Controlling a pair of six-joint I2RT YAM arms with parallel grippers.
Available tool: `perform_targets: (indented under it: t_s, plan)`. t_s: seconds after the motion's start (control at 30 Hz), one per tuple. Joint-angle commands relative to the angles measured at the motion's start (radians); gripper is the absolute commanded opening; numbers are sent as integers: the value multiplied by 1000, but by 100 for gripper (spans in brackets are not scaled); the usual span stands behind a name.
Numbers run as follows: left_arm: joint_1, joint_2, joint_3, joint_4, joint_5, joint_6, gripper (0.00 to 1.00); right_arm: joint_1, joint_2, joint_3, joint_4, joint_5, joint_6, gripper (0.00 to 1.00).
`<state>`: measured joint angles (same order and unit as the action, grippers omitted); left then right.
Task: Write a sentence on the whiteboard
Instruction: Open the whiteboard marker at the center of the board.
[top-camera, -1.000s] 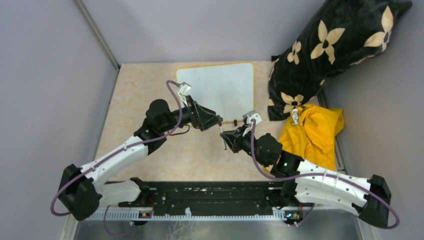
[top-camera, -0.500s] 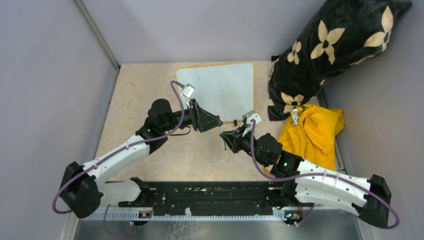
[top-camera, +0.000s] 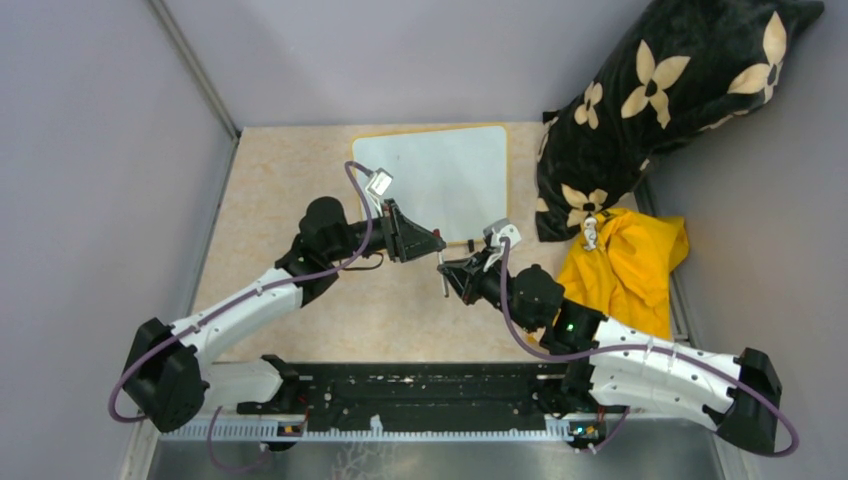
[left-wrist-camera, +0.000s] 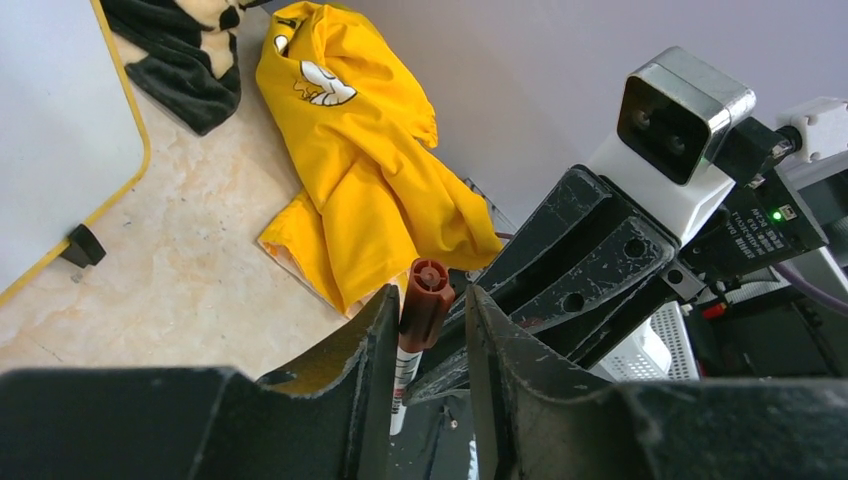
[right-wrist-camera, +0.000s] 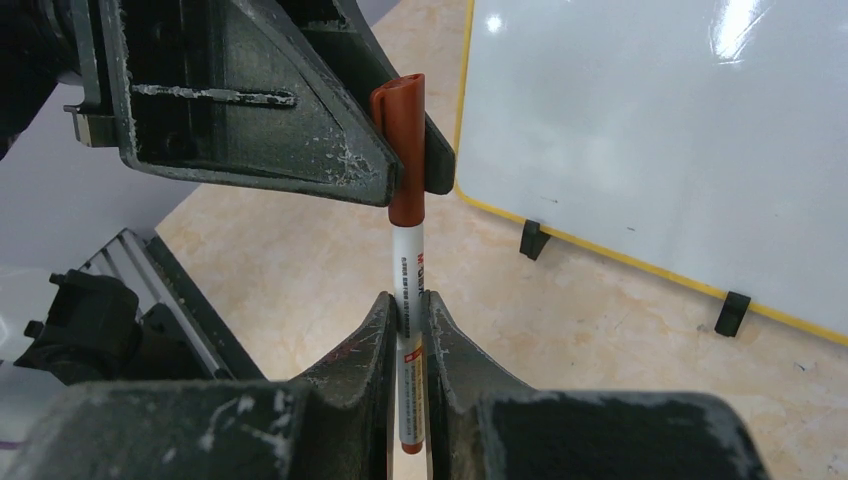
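Now | right gripper (right-wrist-camera: 408, 305) clamped on marker (right-wrist-camera: 409, 250) barrel | left gripper (left-wrist-camera: 428, 300) narrow around its brown cap (left-wrist-camera: 427, 290) — contact unclear | whiteboard (top-camera: 440, 180) upper centre — just beyond both grippers

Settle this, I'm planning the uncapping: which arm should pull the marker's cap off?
Left. The left hand flanks the brown cap; the right hand is shut on the barrel, steadying it.
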<state>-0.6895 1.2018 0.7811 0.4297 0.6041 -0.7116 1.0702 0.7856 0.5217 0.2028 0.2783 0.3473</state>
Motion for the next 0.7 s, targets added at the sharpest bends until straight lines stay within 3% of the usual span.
perform_targets:
  t_s: [0.0,0.1,0.2,0.37,0.53,0.6,0.67]
  plan:
    - [-4,7,-13,52,33,-12,41,-2,0,51,60,-11,-11,0]
    - [-4,10,-16,49,30,-12,49,-3,0,53,60,-14,-13,0]
    - [-4,6,-20,50,25,-12,47,-2,1,54,57,-15,-13,0]
    - [-4,-5,-28,58,13,-4,32,-3,4,52,54,-20,-10,0]
    - [-4,-17,-35,68,0,13,3,-2,7,63,45,-34,8,0]
    - [-4,-32,-45,77,-14,14,0,-3,7,73,39,-38,32,0]
    - [-3,-57,-60,94,-33,3,0,-3,3,84,41,-34,78,23]
